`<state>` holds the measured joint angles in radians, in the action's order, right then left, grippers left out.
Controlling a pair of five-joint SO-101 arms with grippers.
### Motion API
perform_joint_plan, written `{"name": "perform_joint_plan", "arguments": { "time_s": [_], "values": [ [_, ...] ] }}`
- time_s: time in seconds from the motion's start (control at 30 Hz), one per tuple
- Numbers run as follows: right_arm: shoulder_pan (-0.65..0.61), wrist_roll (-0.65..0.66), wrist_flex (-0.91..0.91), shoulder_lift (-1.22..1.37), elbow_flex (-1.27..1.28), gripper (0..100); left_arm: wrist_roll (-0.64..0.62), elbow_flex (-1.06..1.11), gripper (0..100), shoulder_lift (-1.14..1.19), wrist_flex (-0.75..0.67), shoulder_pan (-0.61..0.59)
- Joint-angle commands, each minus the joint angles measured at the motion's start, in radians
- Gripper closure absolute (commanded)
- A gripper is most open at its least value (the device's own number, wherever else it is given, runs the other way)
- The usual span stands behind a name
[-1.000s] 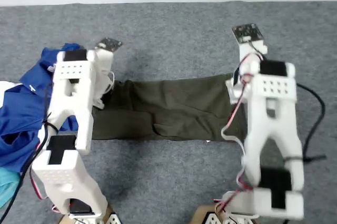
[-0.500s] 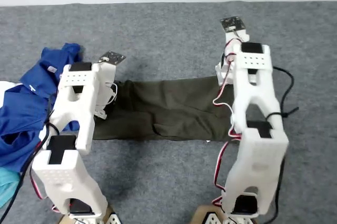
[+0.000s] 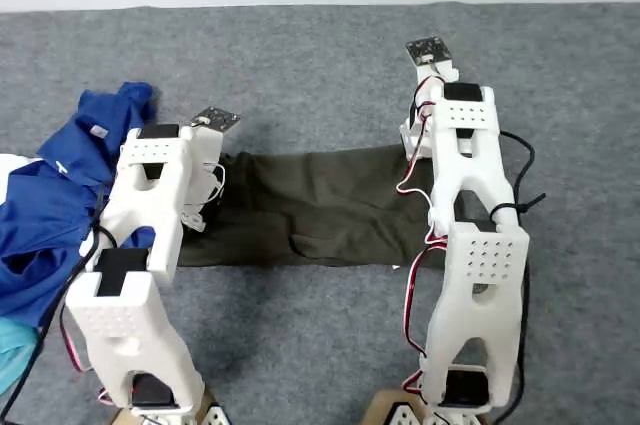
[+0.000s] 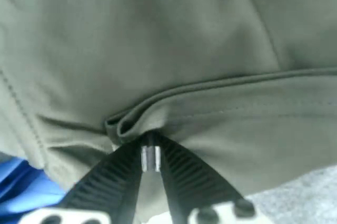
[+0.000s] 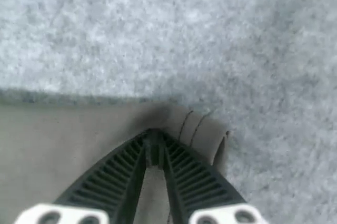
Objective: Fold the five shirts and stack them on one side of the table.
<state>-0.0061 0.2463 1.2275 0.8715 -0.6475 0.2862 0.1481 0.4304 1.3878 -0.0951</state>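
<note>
One olive shirt (image 3: 320, 207), its ends under left fingers (image 4: 111, 175) and right fingers (image 5: 117, 175).

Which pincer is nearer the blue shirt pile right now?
Left. The left pincer touches the olive shirt at the end beside the blue shirt pile; the right pincer touches its opposite end, farther away.

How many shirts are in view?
3 clearly: olive shirt spread mid-table, blue shirt heaped at the left edge, teal shirt at the near-left corner. A white patch beside the blue may be a fourth; others may be hidden.
</note>
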Motion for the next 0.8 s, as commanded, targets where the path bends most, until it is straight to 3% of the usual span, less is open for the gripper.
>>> {"name": "perform_joint_plan", "arguments": {
  "time_s": [0.0, 0.77],
  "values": [
    [0.045, -0.003, -0.007, 0.002, -0.092, 99.0, -0.002, -0.004, 100, 0.032, -0.012, -0.003],
    [0.116, 0.06, 0.012, 0.004, -0.127, 99.0, 0.026, -0.077, 100, 0.032, -0.002, 0.005]
  ]
}}
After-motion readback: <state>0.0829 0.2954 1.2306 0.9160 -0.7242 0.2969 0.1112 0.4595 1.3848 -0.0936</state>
